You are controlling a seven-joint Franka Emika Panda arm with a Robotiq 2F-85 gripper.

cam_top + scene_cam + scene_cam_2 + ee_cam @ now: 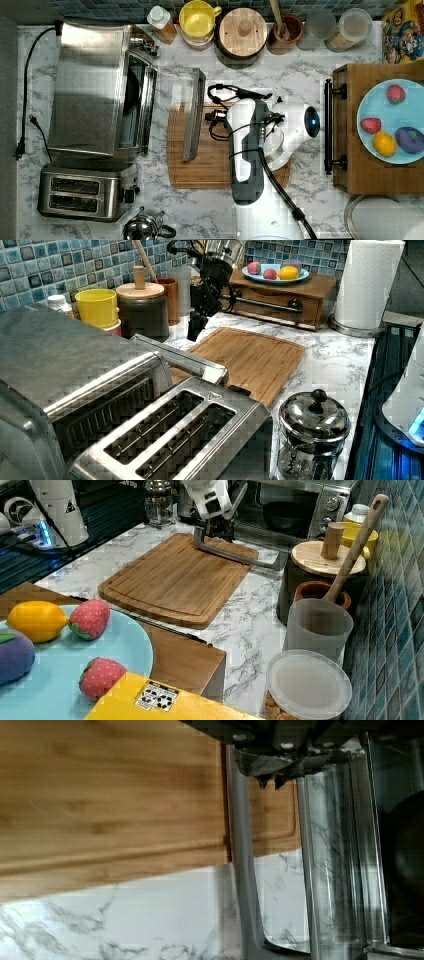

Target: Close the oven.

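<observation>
Oven handle beside pincer

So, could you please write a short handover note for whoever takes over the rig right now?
Pincer: at the oven door's bar handle, over the bamboo cutting board; its fingers are all but shut.
Oven: on the marble counter at the top view's left, beside the two-slot toaster. Its glass door is folded down flat, fully open, with a dark pan inside.
Done: arm brought to the handle.
Left: swing the door up until it shuts.
</observation>
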